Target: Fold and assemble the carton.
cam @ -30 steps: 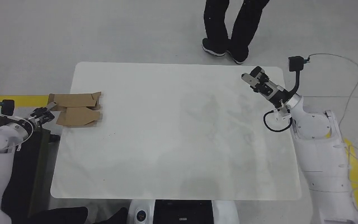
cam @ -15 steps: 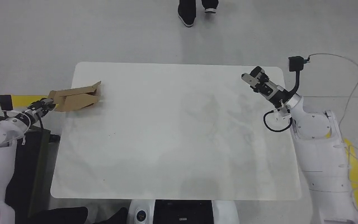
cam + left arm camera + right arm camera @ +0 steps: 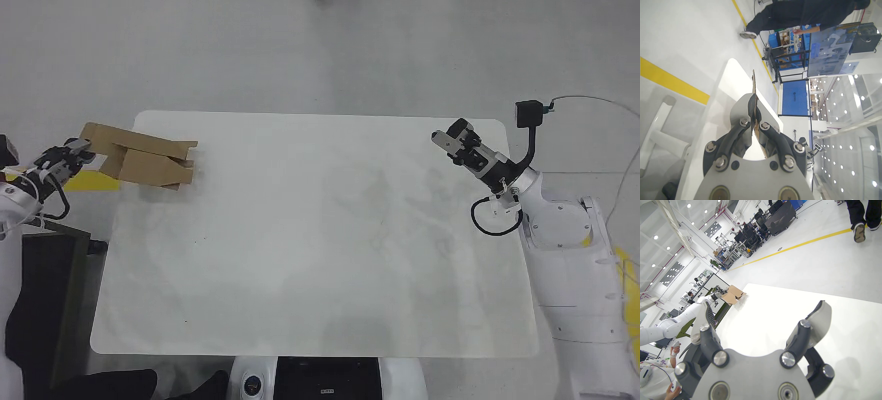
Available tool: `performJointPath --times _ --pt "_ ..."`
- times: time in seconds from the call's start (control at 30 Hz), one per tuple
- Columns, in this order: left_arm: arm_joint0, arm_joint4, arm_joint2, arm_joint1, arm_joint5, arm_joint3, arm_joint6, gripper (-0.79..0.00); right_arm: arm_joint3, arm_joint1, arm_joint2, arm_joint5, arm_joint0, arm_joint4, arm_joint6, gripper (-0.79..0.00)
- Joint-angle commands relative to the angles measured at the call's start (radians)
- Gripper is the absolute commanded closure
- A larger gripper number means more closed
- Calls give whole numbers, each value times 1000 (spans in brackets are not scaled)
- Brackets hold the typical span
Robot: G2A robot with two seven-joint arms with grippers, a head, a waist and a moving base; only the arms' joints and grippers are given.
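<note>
One carton [image 3: 140, 160], flattened brown cardboard not yet opened into a box, is at about ten o'clock of the white table [image 3: 320, 260] in the top view, lying across the table's edge. Its plain end juts past the rim toward nine o'clock, and its end with the short flaps points toward three o'clock over the tabletop. It casts a shadow on the surface beneath it; whether any corner touches the table cannot be told. The left gripper [image 3: 72, 155] has the outer end, off the table at nine o'clock of the carton. In the left wrist view the carton [image 3: 754, 89] shows edge-on as a thin sheet, and the left gripper [image 3: 753, 111] has its two jaws pressed together on it, one from each side, with the sheet running on beyond the fingertips. The right wrist view, looking across the table [image 3: 791, 306], has the carton [image 3: 733, 295] tilted at the far corner, the left gripper [image 3: 720, 293] clamped on its raised end. The right gripper [image 3: 452, 138] is well apart from the carton, above the table's corner at about two o'clock; in its own wrist view the right gripper [image 3: 764, 311] has its jaws spread wide with nothing between them. A yellow floor line [image 3: 92, 180] lies below the carton's overhanging end.
</note>
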Motion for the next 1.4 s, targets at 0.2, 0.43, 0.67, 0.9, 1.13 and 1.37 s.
performJointPath --times 0.2,0.43,0.67,0.9,1.13,1.37 --pt "73 -105 -32 -1 46 -175 -67 0 0 0 0 0 0 0 0 -785" --pt "119 -151 12 -19 67 -341 -70 0 0 0 0 0 0 0 0 -785" --pt "61 -165 112 -51 32 -410 -52 0 0 0 0 0 0 0 0 -785" --pt "-58 -184 260 -100 -26 -398 -73 0 0 0 0 0 0 0 0 -785" --pt "-140 -210 401 -155 -62 -376 -84 0 0 0 0 0 0 0 0 -785" --pt "-186 -243 498 -199 -89 -376 -145 0 0 0 0 0 0 0 0 -785"
